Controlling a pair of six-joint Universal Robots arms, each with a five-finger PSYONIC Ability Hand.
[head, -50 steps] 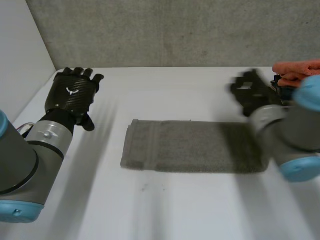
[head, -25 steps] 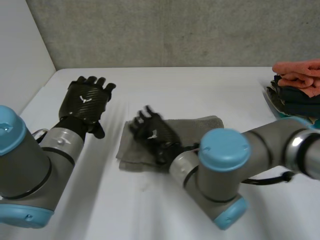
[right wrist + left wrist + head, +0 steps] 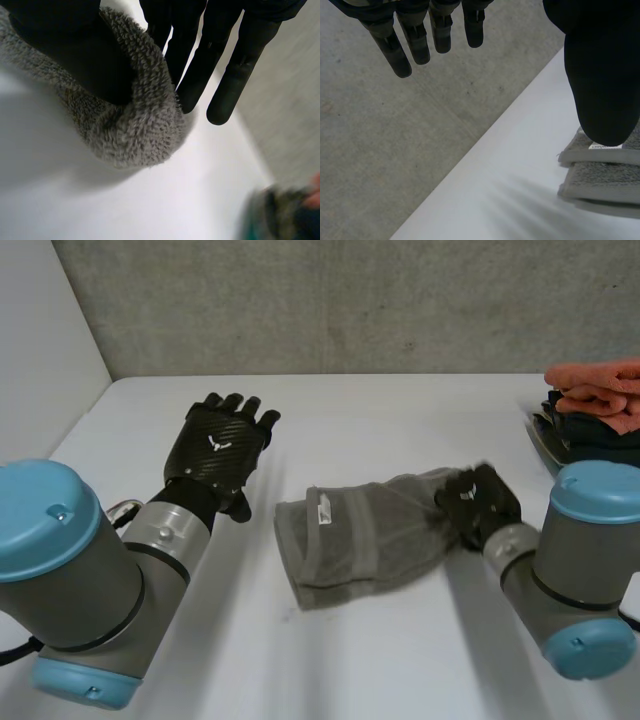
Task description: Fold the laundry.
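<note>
The right hand (image 3: pixel 480 502), clamped on the 3 o'clock end of the grey terry towel (image 3: pixel 365 535), has pulled back from 9 o'clock, leaving a rumpled fold that likely needs redoing, while the left hand (image 3: pixel 220 445) hovers open-fingered at 10 o'clock.

the white table (image 3: pixel 400 420) carries a grey towel (image 3: pixel 360 540) lying crumpled and partly doubled over near its middle, a small white tag (image 3: pixel 324 508) showing on top, and, well apart at the far right edge, a pile of dark cloths (image 3: pixel 590 435) topped by an orange cloth (image 3: pixel 600 380).
</note>
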